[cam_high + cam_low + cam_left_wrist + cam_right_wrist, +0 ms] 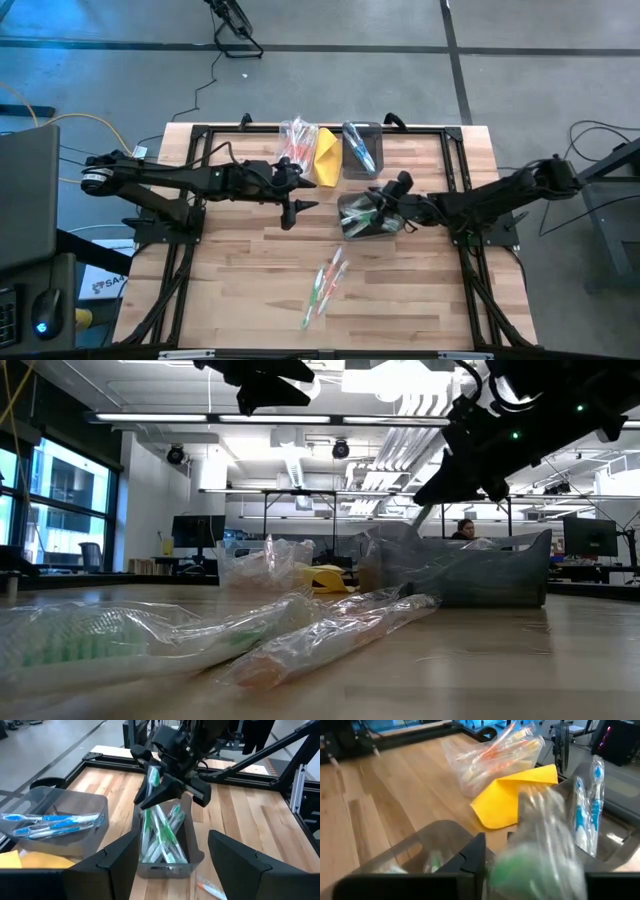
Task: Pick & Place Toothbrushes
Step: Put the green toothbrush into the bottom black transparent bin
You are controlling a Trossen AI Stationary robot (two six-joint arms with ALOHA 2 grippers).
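Observation:
A grey bin [347,228] at the table's middle holds several wrapped green toothbrushes [162,840]. My right gripper [165,790] hangs just above this bin, shut on one more wrapped green toothbrush [154,776]. My left gripper [297,207] waits open to the bin's left, holding nothing. At the far edge a second grey bin [65,802] holds blue toothbrushes [585,805]. Next to it lie a yellow cloth [327,157] and a clear bin of red toothbrushes [297,140]. A few wrapped toothbrushes [325,283] lie loose near the front edge. My right gripper has the wrapped green toothbrush between its two fingers, which slant down from the table's right. The toothbrush's upper part [153,770] sticks up beyond the fingers. Its lower part is hidden behind one finger [162,795]. It hangs over the bin, clear of the table.
The black frame [200,132] runs around the table's far and side edges. Bare wood lies between the middle bin and the loose toothbrushes [330,625] at the front. Cables and stands sit on the floor beyond the far edge.

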